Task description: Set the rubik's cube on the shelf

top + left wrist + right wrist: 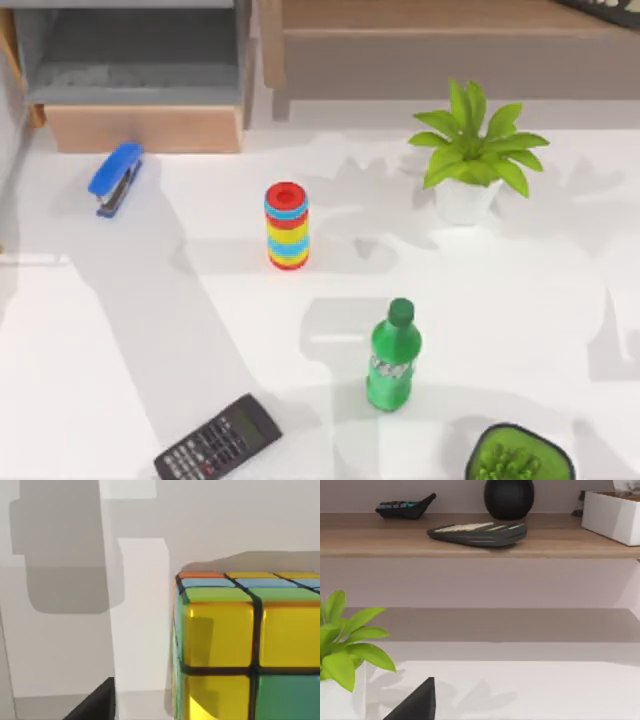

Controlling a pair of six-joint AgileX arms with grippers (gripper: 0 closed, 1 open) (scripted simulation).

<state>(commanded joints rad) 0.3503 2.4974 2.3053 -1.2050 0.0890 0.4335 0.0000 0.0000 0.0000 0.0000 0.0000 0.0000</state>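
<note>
At the top view's far left, a blue stapler (115, 178) is seen lying on the white table (80, 380), just in front of a grey open cubby box with a pale wooden base (140, 90). Lower down, a black calculator (218, 440) is laid at an angle near the front edge. Towards the middle, a red, yellow and blue striped ring-stack cylinder (287, 226) is stood upright, well apart from the rest. Right of it, a green plastic bottle with a green cap (393, 357) is stood upright. Further right, a leafy green plant in a white pot (472, 160) is placed just before the wide brown wooden shelf (430, 18), and a black-rimmed green bowl (520, 458) is cut by the lower edge.

In the left wrist view, the small rubik's cube with yellow, green, blue and orange squares (250, 650) is seen close up against a pale surface; a dark fingertip (97, 705) is caught beside it, apart from it, and whether the left gripper is open or closed cannot be told.

In the right wrist view, the shelf's top is taken up by a dark flat keyboard-like object (477, 532), a black handset (405, 507), a round black vase (509, 497) and a white box (612, 515). The right gripper's state cannot be told either.
</note>
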